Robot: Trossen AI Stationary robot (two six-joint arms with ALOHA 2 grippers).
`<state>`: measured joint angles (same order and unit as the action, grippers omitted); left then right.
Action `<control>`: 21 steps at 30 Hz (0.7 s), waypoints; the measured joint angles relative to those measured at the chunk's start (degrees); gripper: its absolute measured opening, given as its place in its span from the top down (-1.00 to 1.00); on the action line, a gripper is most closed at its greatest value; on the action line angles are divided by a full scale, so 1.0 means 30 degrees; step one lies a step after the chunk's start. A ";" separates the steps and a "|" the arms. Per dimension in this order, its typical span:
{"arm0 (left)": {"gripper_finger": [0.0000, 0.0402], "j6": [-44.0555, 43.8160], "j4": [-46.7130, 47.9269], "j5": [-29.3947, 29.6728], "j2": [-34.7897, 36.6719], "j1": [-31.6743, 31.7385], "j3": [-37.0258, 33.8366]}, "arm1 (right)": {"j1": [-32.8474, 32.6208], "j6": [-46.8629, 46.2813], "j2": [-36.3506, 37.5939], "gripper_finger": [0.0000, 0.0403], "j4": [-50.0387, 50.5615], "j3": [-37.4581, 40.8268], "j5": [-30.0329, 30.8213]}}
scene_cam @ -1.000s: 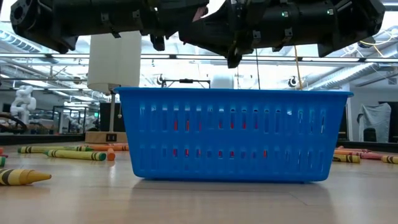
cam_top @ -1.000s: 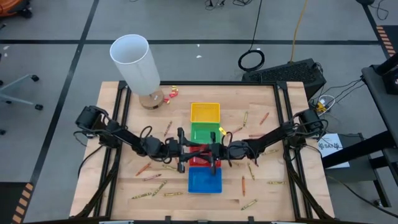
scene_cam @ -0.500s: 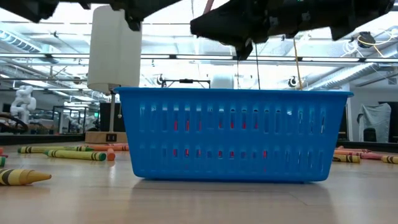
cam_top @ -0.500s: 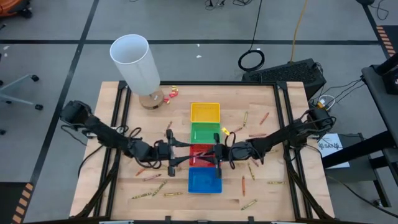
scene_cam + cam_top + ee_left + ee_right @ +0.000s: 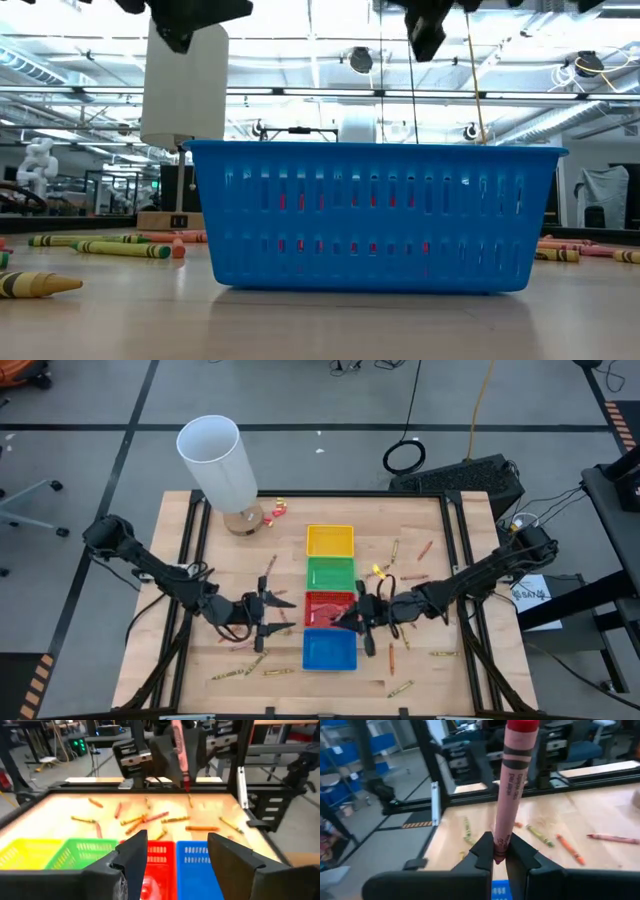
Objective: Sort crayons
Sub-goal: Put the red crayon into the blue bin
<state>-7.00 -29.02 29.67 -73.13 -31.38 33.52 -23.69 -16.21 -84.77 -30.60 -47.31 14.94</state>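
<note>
**Q:** so what are your grippers up to?

**A:** My right gripper (image 5: 499, 851) is clamped on a red crayon (image 5: 510, 785) that stands up between the fingers, blunt red end pointing up. From above, that gripper (image 5: 362, 614) sits over the right edge of the red tray (image 5: 328, 607), just above the blue tray (image 5: 329, 650). My left gripper (image 5: 176, 857) has its fingers spread with nothing between them. It hangs off to the left of the red tray (image 5: 268, 612), over bare table (image 5: 180, 660).

**Q:** and the other crayons?

**A:** Scattered all over the wood. There's a bunch left of the trays, like the yellowish ones (image 5: 232, 673) near the front edge, and more on the right side (image 5: 400, 687). From table height I see a few lying left of the blue tray (image 5: 120, 247) and some past its right side (image 5: 560, 254). The trays run in a column: yellow tray (image 5: 329, 540), green tray (image 5: 329, 572), red, blue. A white cylinder (image 5: 218, 463) stands at the back left corner. Red shows through the blue tray's slots in the low view, but I can't tell what it is.
</note>
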 joint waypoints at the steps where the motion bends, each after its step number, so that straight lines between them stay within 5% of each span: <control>1: -0.03 -0.0210 0.0045 0.0000 -0.0074 -0.0093 0.0002 | -0.0200 -0.0206 0.0000 0.93 -0.0028 0.0000 0.0000; 12: -0.03 -0.4041 0.0036 0.0435 -0.0841 -0.0852 0.0000 | -0.2428 -0.2459 -0.0002 0.93 0.0235 -0.0017 0.0487; 21: -0.03 -0.4060 -0.2839 0.1016 -0.2494 -0.0925 0.0007 | -0.3285 -0.3743 -0.1556 0.93 0.7192 -0.3461 0.2526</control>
<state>-19.18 -37.54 32.72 -80.61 -34.15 33.54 -33.55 -27.44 -89.44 -9.03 -57.69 22.52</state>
